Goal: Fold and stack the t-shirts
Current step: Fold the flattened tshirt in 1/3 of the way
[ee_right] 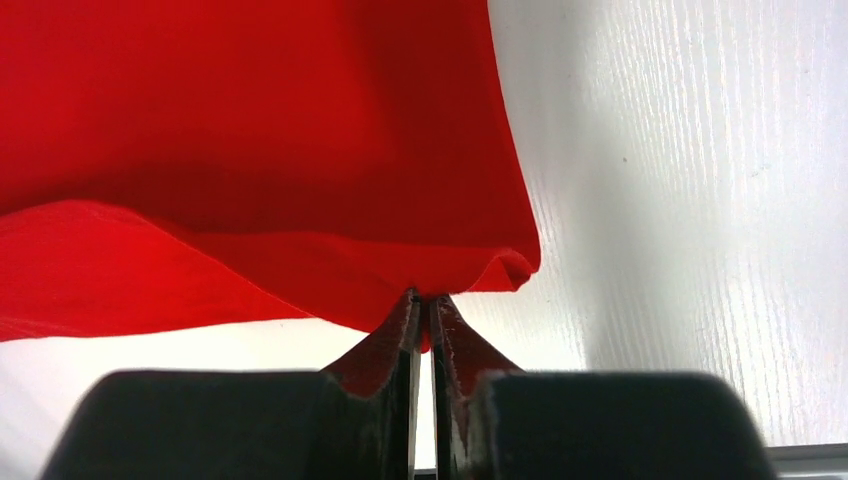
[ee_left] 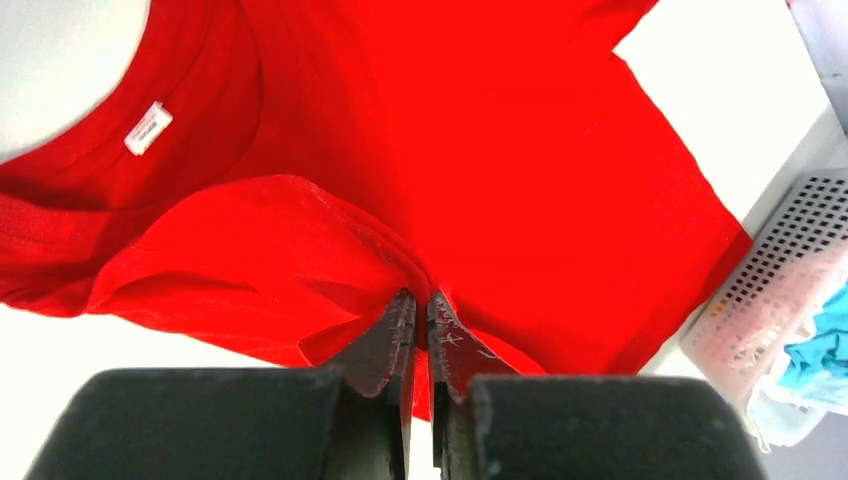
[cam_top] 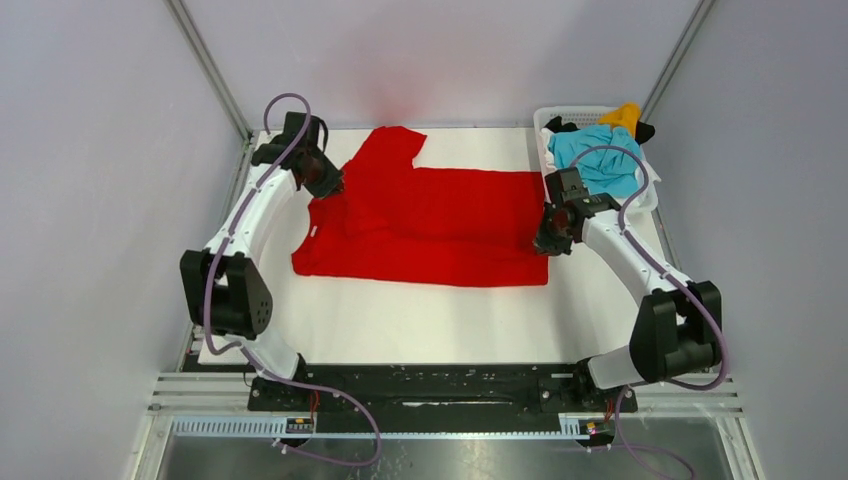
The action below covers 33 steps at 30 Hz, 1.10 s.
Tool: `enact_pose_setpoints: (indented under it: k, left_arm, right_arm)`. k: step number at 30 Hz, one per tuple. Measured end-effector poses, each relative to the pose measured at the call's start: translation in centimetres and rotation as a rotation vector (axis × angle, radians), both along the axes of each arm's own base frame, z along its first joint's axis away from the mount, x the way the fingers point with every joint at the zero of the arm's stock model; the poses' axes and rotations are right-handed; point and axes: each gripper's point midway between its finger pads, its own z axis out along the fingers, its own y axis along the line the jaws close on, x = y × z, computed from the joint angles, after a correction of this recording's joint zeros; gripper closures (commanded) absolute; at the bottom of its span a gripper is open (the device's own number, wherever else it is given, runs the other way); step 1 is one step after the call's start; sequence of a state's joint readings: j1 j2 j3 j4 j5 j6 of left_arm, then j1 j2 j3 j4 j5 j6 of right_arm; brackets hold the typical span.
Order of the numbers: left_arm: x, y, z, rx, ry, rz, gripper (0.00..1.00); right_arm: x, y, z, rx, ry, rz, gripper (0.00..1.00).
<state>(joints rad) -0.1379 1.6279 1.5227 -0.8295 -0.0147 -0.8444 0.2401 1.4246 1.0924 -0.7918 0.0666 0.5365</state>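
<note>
A large plain red t-shirt (cam_top: 430,225) lies spread across the white table top, collar to the left, one sleeve at the far side. My left gripper (cam_top: 328,183) is shut on a fold of the red t-shirt near its shoulder; the left wrist view shows the cloth (ee_left: 480,170) pinched between the fingertips (ee_left: 421,300). My right gripper (cam_top: 546,243) is shut on the shirt's hem corner at the right; the right wrist view shows the cloth (ee_right: 260,130) clamped at the fingertips (ee_right: 424,298) and lifted slightly. Turquoise (cam_top: 598,160), yellow-orange (cam_top: 625,115) and black (cam_top: 560,125) shirts lie in the basket.
A white plastic basket (cam_top: 546,118) stands at the far right corner of the table, right behind the right gripper; it also shows in the left wrist view (ee_left: 770,290). Grey walls and metal frame posts enclose the table (cam_top: 420,320). The near half of the table top is bare white.
</note>
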Motion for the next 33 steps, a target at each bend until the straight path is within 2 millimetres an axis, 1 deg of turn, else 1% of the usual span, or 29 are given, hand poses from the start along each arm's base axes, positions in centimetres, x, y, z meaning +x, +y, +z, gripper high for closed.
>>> enact_pose_setpoints:
  k: [2, 4, 5, 6, 7, 8, 9, 10, 11, 13, 14, 15, 16, 17, 19, 20, 22, 24, 26, 28, 29, 31, 33]
  left_arm:
    - [1.1, -0.1, -0.6, 0.006, 0.014, 0.000, 0.88]
    - [2.4, -0.1, -1.5, 0.015, 0.031, 0.004, 0.88]
    - [3.1, -0.1, -2.0, 0.021, 0.043, 0.008, 0.88]
    - [4.0, -0.1, -2.7, 0.029, 0.057, 0.012, 0.87]
    - [4.8, -0.2, -3.4, 0.034, 0.069, 0.015, 0.76]
    - [6.0, -0.2, -4.2, 0.040, 0.084, 0.019, 0.65]
    - [6.8, -0.3, -4.9, 0.046, 0.094, 0.020, 0.55]
    - [8.0, -0.4, -5.7, 0.051, 0.105, 0.022, 0.13]
    - [9.4, -0.5, -6.4, 0.054, 0.116, 0.026, 0.03]
    - [12.0, -0.8, -6.9, 0.063, 0.120, 0.019, 0.01]
    - [13.4, -0.9, -6.9, 0.065, 0.103, 0.017, 0.01]
    - [14.3, -1.0, -6.9, 0.067, 0.090, 0.015, 0.01]
    - [14.4, -1.0, -7.0, 0.069, 0.089, 0.014, 0.01]
    - [13.8, -0.9, -7.2, 0.075, 0.106, 0.009, 0.01]
    - [11.3, -0.6, -7.7, 0.082, 0.143, 0.001, 0.01]
    - [9.6, -0.4, -8.0, 0.083, 0.165, -0.003, 0.01]
    - [4.8, 0.1, -8.5, 0.081, 0.199, -0.010, 0.01]
    - [0.4, 0.6, -8.5, 0.076, 0.212, -0.013, 0.01]
    - [-2.1, 0.9, -8.3, 0.071, 0.193, -0.014, 0.01]
    - [-3.1, 0.9, -8.5, 0.060, 0.164, -0.018, 0.01]
    - [-3.1, 0.8, -8.9, 0.052, 0.154, -0.021, 0.01]
    - [-2.8, 0.5, -10.3, 0.035, 0.151, -0.030, 0.01]
    - [-3.0, 0.3, -12.1, 0.018, 0.167, -0.038, 0.01]
  right_arm:
    - [0.4, -0.1, -0.4, -0.002, 0.006, -0.007, 0.88]
    - [0.8, -0.3, -0.8, -0.006, 0.016, -0.015, 0.85]
    - [1.0, -0.3, -1.1, -0.008, 0.020, -0.021, 0.81]
    - [1.4, -0.4, -1.4, -0.010, 0.021, -0.028, 0.73]
    - [1.8, -0.6, -1.7, -0.015, 0.020, -0.040, 0.60]
    - [2.2, -0.7, -2.0, -0.020, 0.021, -0.052, 0.51]
    - [2.6, -0.9, -2.3, -0.026, 0.023, -0.062, 0.47]
    - [3.2, -1.1, -2.5, -0.031, 0.027, -0.076, 0.44]
    - [3.7, -1.3, -2.7, -0.039, 0.030, -0.083, 0.40]
    - [4.8, -1.5, -2.7, -0.048, 0.022, -0.091, 0.20]
    - [5.3, -1.5, -2.4, -0.049, 0.008, -0.096, 0.05]
    - [5.6, -1.6, -2.1, -0.051, -0.012, -0.098, 0.01]
    - [5.8, -1.7, -1.7, -0.050, -0.029, -0.098, 0.01]
    - [5.9, -1.7, -1.1, -0.048, -0.055, -0.094, 0.00]
    - [5.8, -1.6, -0.2, -0.033, -0.102, -0.087, 0.00]
    - [5.4, -1.3, 0.2, -0.019, -0.124, -0.079, 0.01]
    - [4.6, -0.6, 0.6, 0.014, -0.156, -0.056, 0.00]
    - [3.8, 1.2, 0.3, 0.053, -0.169, -0.004, 0.01]
    - [3.2, 3.5, -0.4, 0.092, -0.157, 0.067, 0.01]
    - [3.1, 6.0, -1.6, 0.127, -0.131, 0.137, 0.01]
    - [3.0, 7.0, -2.4, 0.139, -0.114, 0.169, 0.00]
    - [3.0, 8.1, -4.0, 0.145, -0.075, 0.203, 0.01]
    - [2.9, 8.4, -5.5, 0.143, -0.036, 0.212, 0.01]
